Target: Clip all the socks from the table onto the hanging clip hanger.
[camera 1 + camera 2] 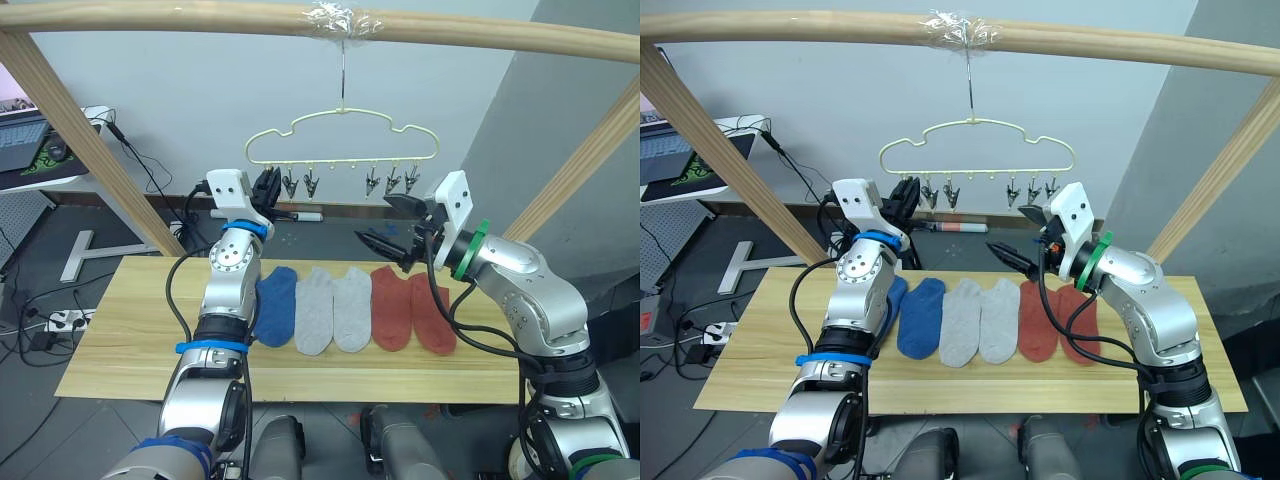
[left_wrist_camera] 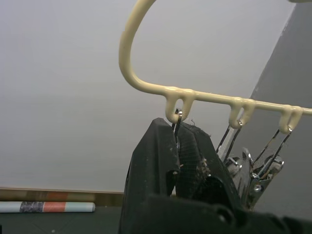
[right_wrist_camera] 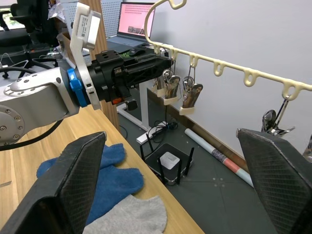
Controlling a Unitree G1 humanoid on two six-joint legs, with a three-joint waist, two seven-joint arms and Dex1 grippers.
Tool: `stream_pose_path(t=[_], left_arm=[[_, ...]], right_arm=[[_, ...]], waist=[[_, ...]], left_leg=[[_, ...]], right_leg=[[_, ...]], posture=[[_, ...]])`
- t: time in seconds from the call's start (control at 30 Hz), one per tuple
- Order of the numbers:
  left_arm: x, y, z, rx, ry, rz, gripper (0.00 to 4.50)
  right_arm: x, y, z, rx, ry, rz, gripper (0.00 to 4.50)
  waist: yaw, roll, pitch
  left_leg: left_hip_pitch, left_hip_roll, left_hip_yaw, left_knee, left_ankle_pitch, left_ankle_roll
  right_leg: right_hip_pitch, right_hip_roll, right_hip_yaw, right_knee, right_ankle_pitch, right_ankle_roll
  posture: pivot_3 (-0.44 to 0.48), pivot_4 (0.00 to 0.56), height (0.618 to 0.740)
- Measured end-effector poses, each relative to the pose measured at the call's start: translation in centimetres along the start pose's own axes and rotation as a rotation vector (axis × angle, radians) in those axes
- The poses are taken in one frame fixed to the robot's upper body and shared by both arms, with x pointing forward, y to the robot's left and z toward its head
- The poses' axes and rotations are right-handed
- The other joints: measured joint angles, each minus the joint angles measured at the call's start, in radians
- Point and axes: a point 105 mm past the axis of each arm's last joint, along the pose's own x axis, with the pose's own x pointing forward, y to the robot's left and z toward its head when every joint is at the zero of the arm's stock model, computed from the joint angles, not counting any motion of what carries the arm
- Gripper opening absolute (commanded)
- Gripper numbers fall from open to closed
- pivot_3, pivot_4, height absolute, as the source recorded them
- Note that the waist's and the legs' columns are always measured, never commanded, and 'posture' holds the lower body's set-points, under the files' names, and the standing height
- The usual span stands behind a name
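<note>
The pale-yellow clip hanger (image 1: 340, 135) hangs by its hook from the top pole, with a row of metal clips under it. My left gripper (image 1: 268, 190) is raised to the hanger's left end, shut on the leftmost clip (image 2: 176, 122). My right gripper (image 1: 378, 220) hovers open and empty below the hanger's right clips, above the red socks. On the table (image 1: 130, 330) lie a blue sock (image 1: 277, 305), two grey socks (image 1: 315, 310), (image 1: 352, 308), and two rust-red socks (image 1: 392, 305), (image 1: 432, 315). A second blue sock (image 1: 896, 297) is partly hidden behind my left arm.
A round wooden pole frame (image 1: 300, 22) spans the top, with slanted poles at both sides. A laptop (image 1: 20, 140) sits on a desk at the far left. Beyond the table, a power strip (image 1: 65, 320), a router (image 3: 168, 163) and a paper roll (image 1: 300, 215) lie on the floor.
</note>
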Motion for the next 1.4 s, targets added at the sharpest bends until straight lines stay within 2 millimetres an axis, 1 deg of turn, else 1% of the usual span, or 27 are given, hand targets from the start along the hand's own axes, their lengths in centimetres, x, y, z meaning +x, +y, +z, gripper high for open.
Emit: stream_pose_path(t=[0.1,0.13,0.17,0.2,0.23,0.33,0.37,0.4,0.5,0.6,0.8,0.93,1.07,1.1,1.13,1.23,1.4], left_arm=[[0.0,0.0,0.0,-0.001,0.002,0.001,0.02],[0.0,0.0,-0.1,-0.003,0.005,0.000,0.02],[0.0,0.0,-0.2,-0.005,0.010,-0.001,0.02],[0.0,0.1,-0.3,-0.008,0.018,0.001,0.02],[-0.1,0.1,-0.4,-0.009,0.024,0.001,0.02],[-0.4,0.3,-0.4,-0.012,0.028,-0.002,0.02],[-0.6,0.5,-0.5,-0.016,0.035,-0.001,0.02],[-0.7,0.4,-0.7,-0.022,0.045,-0.002,0.02],[-0.9,0.0,-1.2,-0.033,0.062,-0.011,0.02],[-1.0,0.0,-1.1,-0.033,0.062,-0.009,0.02],[-1.0,0.0,-1.2,-0.035,0.072,-0.015,0.02],[-1.0,-0.1,-1.0,-0.035,0.069,-0.017,0.02],[-1.1,-0.1,-0.9,-0.034,0.066,-0.018,0.02],[-1.2,-0.1,-0.9,-0.034,0.067,-0.018,0.02],[-1.2,-0.1,-1.0,-0.035,0.068,-0.018,0.02],[-1.3,-0.2,-0.9,-0.034,0.070,-0.020,0.02],[-1.4,-0.1,-1.0,-0.033,0.073,-0.021,0.02]], right_arm=[[-0.1,-0.1,-0.5,0.003,0.017,-0.015,4.50],[-0.3,-0.2,-1.0,0.005,0.028,-0.032,4.50],[-0.7,-0.4,-2.0,0.012,0.052,-0.064,4.50],[-1.2,-0.6,-3.5,0.031,0.087,-0.099,4.50],[-2.0,-0.8,-5.7,0.053,0.141,-0.146,4.50],[-5.2,-0.8,-12.8,0.161,0.338,-0.267,4.50],[-5.9,-0.9,-14.2,0.182,0.381,-0.300,4.50],[-6.5,-1.2,-15.2,0.181,0.414,-0.339,4.50],[-8.2,-3.3,-17.4,0.193,0.481,-0.495,4.50],[-9.1,-4.0,-18.6,0.195,0.519,-0.548,4.50],[-7.6,-5.0,-19.6,0.233,0.496,-0.566,4.50],[-6.8,-5.1,-20.2,0.264,0.490,-0.566,4.50],[-6.9,-4.9,-21.2,0.268,0.533,-0.560,4.50],[-7.1,-4.7,-21.8,0.263,0.568,-0.555,4.12],[-7.3,-4.5,-22.4,0.264,0.592,-0.551,3.90],[-7.6,-4.7,-22.6,0.249,0.609,-0.547,2.84],[-7.9,-4.6,-22.7,0.248,0.612,-0.525,0.94]], waist=[[0.000,0.000,0.000],[0.000,0.000,0.000],[0.002,0.000,0.000],[0.004,0.000,0.000],[0.006,0.000,0.000],[0.005,0.000,0.000],[0.002,0.000,0.000],[-0.001,0.000,0.000],[-0.010,0.000,0.000],[-0.011,0.000,0.000],[-0.016,0.000,0.001],[-0.015,0.001,0.001],[-0.014,0.001,0.001],[-0.014,0.001,0.001],[-0.014,0.001,0.001],[-0.014,0.001,0.001],[-0.013,0.000,0.001]], left_leg=[[0.000,0.000,0.000,0.000,0.000,0.000],[0.000,0.000,0.000,0.000,0.000,0.000],[0.000,0.000,-0.001,0.000,0.000,0.000],[-0.001,0.000,-0.001,0.000,0.000,0.000],[-0.001,0.000,-0.001,0.000,0.000,0.000],[-0.001,0.000,0.001,0.000,0.000,0.000],[-0.001,0.000,0.001,0.000,0.000,0.000],[0.000,0.000,0.002,0.000,0.000,0.000],[0.001,0.000,0.003,0.003,0.000,0.000],[0.001,0.000,0.002,0.004,0.000,0.000],[0.000,0.000,0.002,0.003,0.000,0.000],[0.000,0.000,0.002,0.003,0.000,0.000],[0.000,0.000,0.002,0.003,0.000,0.000],[0.000,0.000,0.002,0.003,0.000,0.000],[0.000,0.000,0.002,0.003,0.000,0.000],[0.000,0.000,0.002,0.003,0.000,0.000],[0.001,0.000,0.002,0.003,0.000,0.000]], right_leg=[[0.000,0.000,0.000,0.000,0.000,0.000],[0.000,0.000,0.000,0.000,0.000,0.000],[0.000,0.000,0.000,0.000,0.000,0.000],[0.000,0.000,0.000,0.000,0.000,0.000],[0.000,-0.001,0.001,0.000,0.000,0.001],[-0.001,-0.002,0.001,0.000,-0.001,0.001],[-0.001,-0.002,0.001,0.001,-0.001,0.001],[-0.001,-0.002,0.003,0.001,0.000,0.003],[-0.001,-0.001,0.003,0.002,0.003,0.003],[0.000,0.001,0.003,0.002,0.003,0.003],[-0.001,0.001,0.003,0.001,0.003,0.003],[-0.001,0.001,0.003,0.000,0.003,0.003],[-0.001,0.000,0.003,0.001,0.003,0.003],[-0.001,0.000,0.003,0.001,0.003,0.003],[-0.001,0.000,0.003,0.001,0.003,0.003],[0.000,0.000,0.003,0.001,0.003,0.003],[0.000,0.001,0.003,0.001,0.003,0.003]], posture=[[-0.119,0.217,0.740],[-0.119,0.217,0.740],[-0.114,0.221,0.740],[-0.112,0.221,0.740],[-0.112,0.221,0.740],[-0.102,0.226,0.740],[-0.102,0.226,0.740],[-0.102,0.226,0.740],[-0.102,0.226,0.740],[-0.099,0.233,0.740],[-0.096,0.238,0.740],[-0.093,0.244,0.740],[-0.090,0.242,0.740],[-0.090,0.242,0.740],[-0.080,0.242,0.740],[-0.080,0.242,0.740],[-0.070,0.237,0.740]])
